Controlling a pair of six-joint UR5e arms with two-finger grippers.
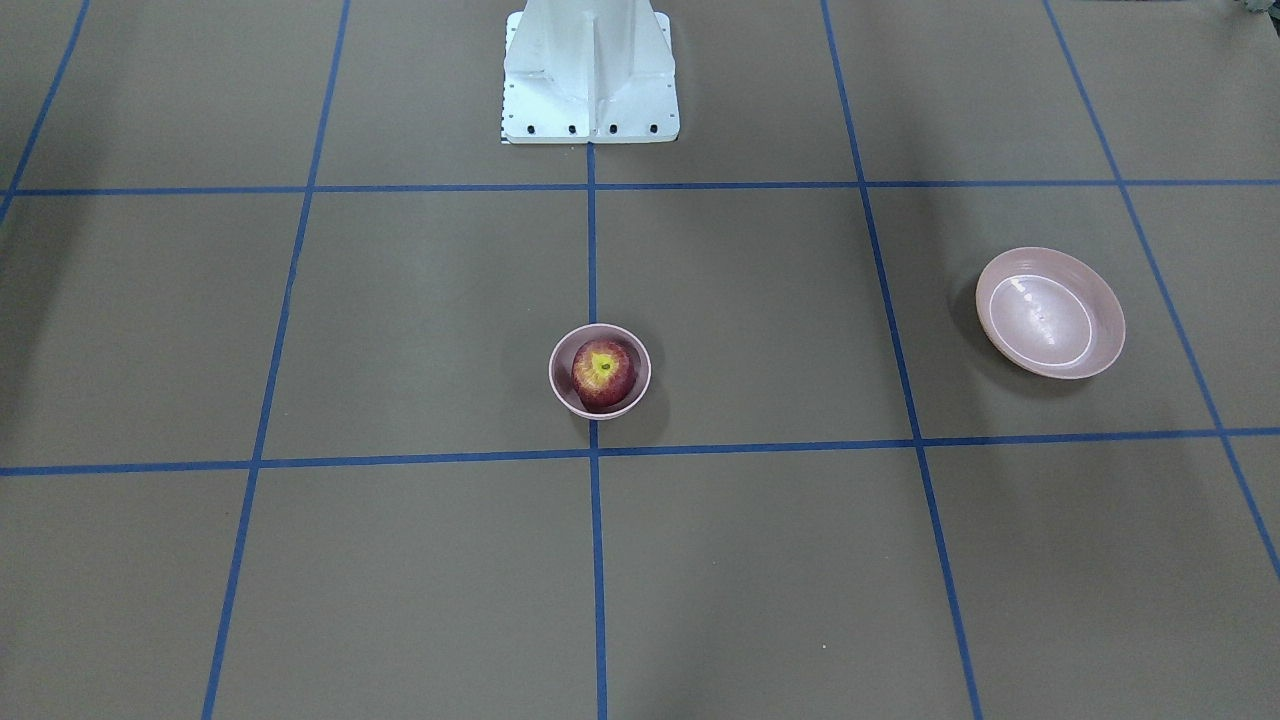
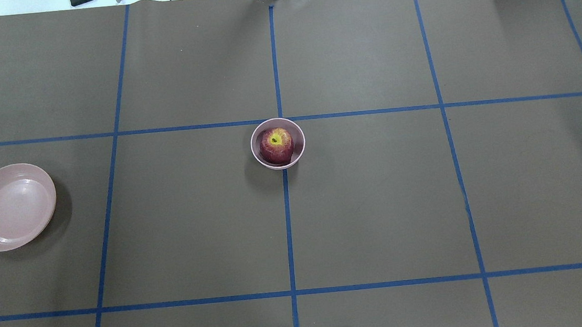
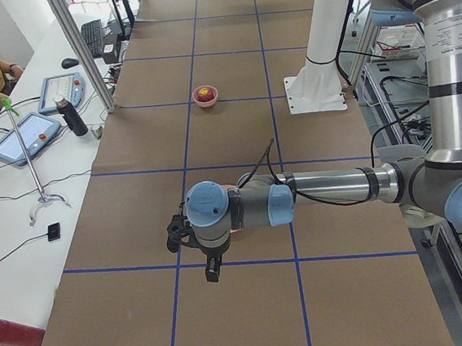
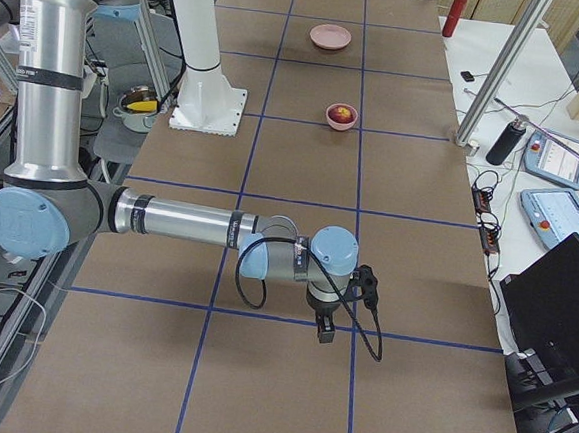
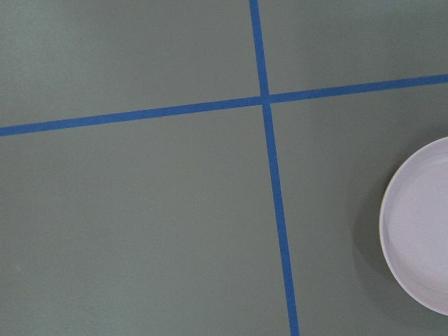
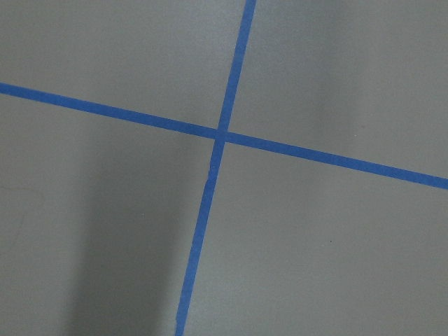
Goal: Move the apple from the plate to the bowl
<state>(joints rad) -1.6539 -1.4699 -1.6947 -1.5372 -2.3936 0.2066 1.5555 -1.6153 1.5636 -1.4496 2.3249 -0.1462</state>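
Observation:
The dark-red apple (image 1: 603, 373) with a yellow-green top sits inside the small pink bowl (image 1: 560, 385) at the table's middle; it also shows in the overhead view (image 2: 277, 145). The wide pale-pink plate (image 2: 10, 206) lies empty at the table's left end, and its edge shows in the left wrist view (image 5: 420, 231). My left gripper (image 3: 213, 273) hangs above the table near the plate, far from the bowl. My right gripper (image 4: 326, 332) hangs over the table's right end. Both show only in the side views, so I cannot tell whether they are open or shut.
The white post stands at the table's robot side. Blue tape lines (image 2: 287, 211) grid the brown table. A person and tablets (image 3: 27, 135) are at a side bench, with a black bottle (image 3: 68, 117) near the table edge.

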